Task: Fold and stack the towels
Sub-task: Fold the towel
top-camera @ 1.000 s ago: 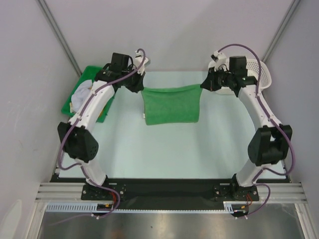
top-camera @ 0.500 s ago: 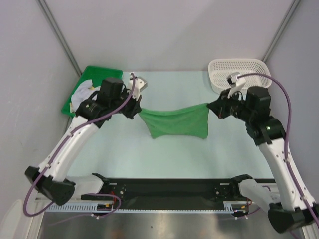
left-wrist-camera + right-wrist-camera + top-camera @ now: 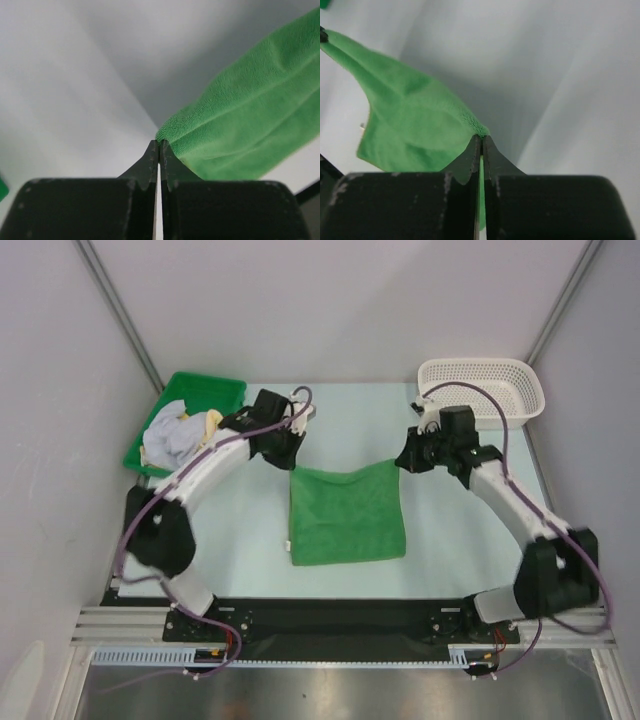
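A green towel (image 3: 347,513) lies spread on the pale table, its near edge flat and its far edge lifted. My left gripper (image 3: 291,457) is shut on the towel's far left corner (image 3: 172,131). My right gripper (image 3: 403,460) is shut on the far right corner (image 3: 479,129). In both wrist views the jaws are pressed together with green cloth pinched at the tips. More towels, white, grey and yellow (image 3: 177,430), lie heaped in a green bin (image 3: 205,390) at the far left.
A white perforated basket (image 3: 482,388) stands at the far right corner. The green bin sits against the left wall. Grey walls enclose the table on three sides. The arm bases are at the near edge.
Both grippers carried the towel from hanging at the far edge toward the near side, then back; the towel now lies mostly flat on the table with only its far corners held.
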`<state>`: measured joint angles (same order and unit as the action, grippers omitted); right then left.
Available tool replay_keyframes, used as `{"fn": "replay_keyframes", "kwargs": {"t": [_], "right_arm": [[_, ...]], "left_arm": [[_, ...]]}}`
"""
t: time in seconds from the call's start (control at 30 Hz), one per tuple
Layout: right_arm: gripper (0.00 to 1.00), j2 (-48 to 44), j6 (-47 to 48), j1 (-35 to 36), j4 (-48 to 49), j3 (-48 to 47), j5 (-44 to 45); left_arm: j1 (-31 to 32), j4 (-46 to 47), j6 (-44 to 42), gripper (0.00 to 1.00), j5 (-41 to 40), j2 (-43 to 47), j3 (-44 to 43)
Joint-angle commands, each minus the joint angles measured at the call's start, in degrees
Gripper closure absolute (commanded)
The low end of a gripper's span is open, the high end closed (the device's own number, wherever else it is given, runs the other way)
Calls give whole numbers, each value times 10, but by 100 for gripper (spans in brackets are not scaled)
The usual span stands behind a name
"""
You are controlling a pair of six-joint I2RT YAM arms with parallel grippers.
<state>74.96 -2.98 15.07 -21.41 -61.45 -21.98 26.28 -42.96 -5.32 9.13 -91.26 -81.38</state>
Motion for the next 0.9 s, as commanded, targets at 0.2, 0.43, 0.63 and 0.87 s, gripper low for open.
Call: {"fn": "replay_keyframes", "kwargs": {"t": [0.2,0.43,0.63,0.87], "right_arm": [[100,370,88,-71,33,-238,-79],[100,504,113,-86,17,-382,-90],[100,532,125,-86,26,-414,-104],[100,487,131,-86,52,-366,-112]], "left_arm": [[-76,-21,-54,100,19,-309,-301],[-118,-50,-72,100,40,-447,-462],[-119,-8,-100,100,61,-422,-417],[-115,-13,-121,100,69,-395,-386]]}}
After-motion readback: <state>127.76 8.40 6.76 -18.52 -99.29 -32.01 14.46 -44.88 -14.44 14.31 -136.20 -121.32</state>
